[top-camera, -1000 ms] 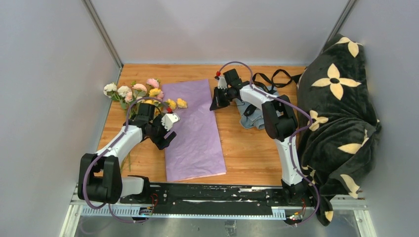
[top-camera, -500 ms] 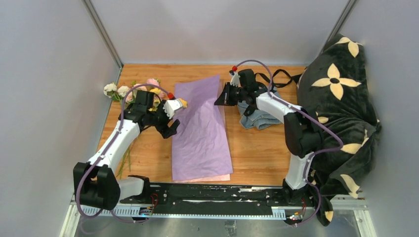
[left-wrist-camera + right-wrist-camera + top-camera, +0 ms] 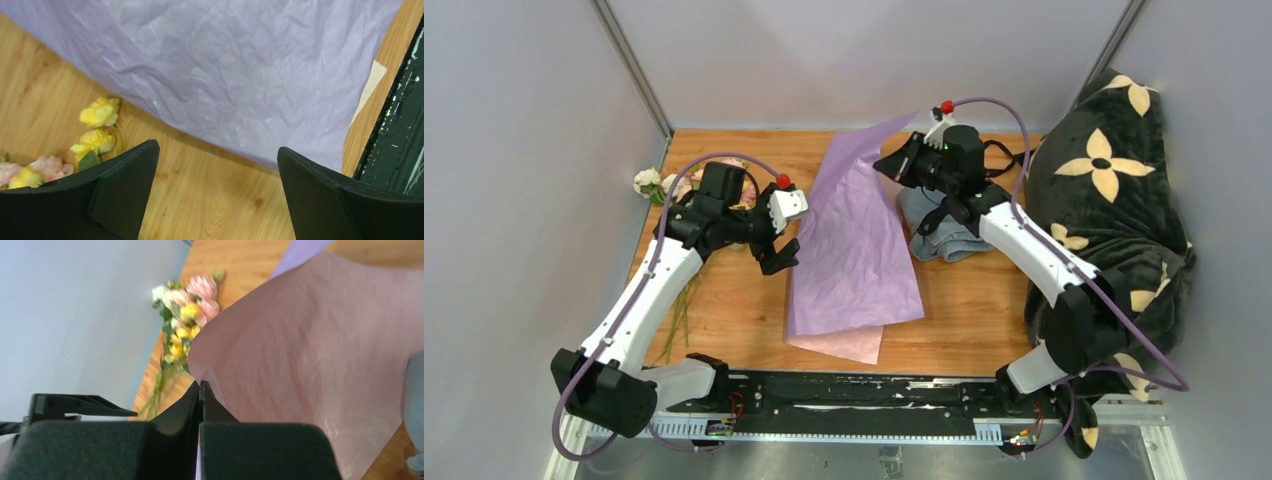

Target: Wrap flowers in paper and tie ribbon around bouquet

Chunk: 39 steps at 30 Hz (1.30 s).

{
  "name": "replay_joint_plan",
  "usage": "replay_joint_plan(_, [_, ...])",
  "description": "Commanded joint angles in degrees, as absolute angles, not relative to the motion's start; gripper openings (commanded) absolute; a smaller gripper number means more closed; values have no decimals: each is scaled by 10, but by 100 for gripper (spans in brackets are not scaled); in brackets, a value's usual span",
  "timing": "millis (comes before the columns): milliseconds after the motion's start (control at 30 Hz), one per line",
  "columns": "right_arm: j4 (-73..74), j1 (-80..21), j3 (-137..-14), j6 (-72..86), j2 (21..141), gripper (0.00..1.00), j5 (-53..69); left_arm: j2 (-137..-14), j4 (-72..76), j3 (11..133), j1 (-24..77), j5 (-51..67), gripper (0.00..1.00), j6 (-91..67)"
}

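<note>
The paper (image 3: 854, 250) lies on the wooden table, lavender face up, with its far corner lifted. My right gripper (image 3: 886, 165) is shut on that raised corner. The right wrist view shows the paper's pale pink underside (image 3: 310, 355) pinched at the tips of the right gripper (image 3: 200, 385). My left gripper (image 3: 782, 255) hangs open just left of the paper, with nothing between its fingers. In its wrist view the left gripper (image 3: 217, 149) is over bare wood beside the paper's edge (image 3: 225, 65). The flowers (image 3: 652, 182) lie at the far left, mostly hidden under the left arm; their blooms (image 3: 97, 125) (image 3: 187, 315) show in both wrist views. The black ribbon (image 3: 1012, 150) lies behind the right arm.
A grey-blue folded cloth (image 3: 944, 235) sits right of the paper, under the right arm. A black blanket with cream flowers (image 3: 1114, 220) fills the right side. Grey walls close in the left, the back and the right. The black base rail (image 3: 824, 390) runs along the near edge.
The right gripper has risen and moved right with the paper's far corner, dragging the sheet rightward and turning it. The left arm has reached further right and its jaws have opened wider.
</note>
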State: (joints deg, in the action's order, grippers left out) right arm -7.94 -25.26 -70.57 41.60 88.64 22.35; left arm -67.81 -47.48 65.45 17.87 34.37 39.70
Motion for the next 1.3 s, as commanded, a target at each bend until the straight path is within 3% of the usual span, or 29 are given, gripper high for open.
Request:
replay_joint_plan(0, [-99, -261, -723, 423, 842, 0, 138, -655, -534, 687, 181, 329, 100, 403])
replay_joint_plan(233, [-127, -269, -750, 451, 858, 0, 110, -625, -572, 714, 181, 310, 100, 400])
replay_joint_plan(467, [-103, -301, -847, 427, 920, 0, 65, -585, -581, 675, 183, 268, 100, 407])
replay_joint_plan(733, [-120, -338, -870, 441, 961, 0, 24, -523, -585, 632, 237, 217, 100, 454])
replay_joint_plan(867, [-146, -352, -858, 444, 961, 0, 9, -420, -531, 526, 244, 207, 100, 607])
replay_joint_plan(1067, [-195, -358, -818, 467, 943, 0, 0, -205, -215, 228, 267, 217, 100, 663])
replay_joint_plan(1267, [-204, -361, -814, 465, 940, 0, 13, -133, -61, 101, 268, 183, 100, 695])
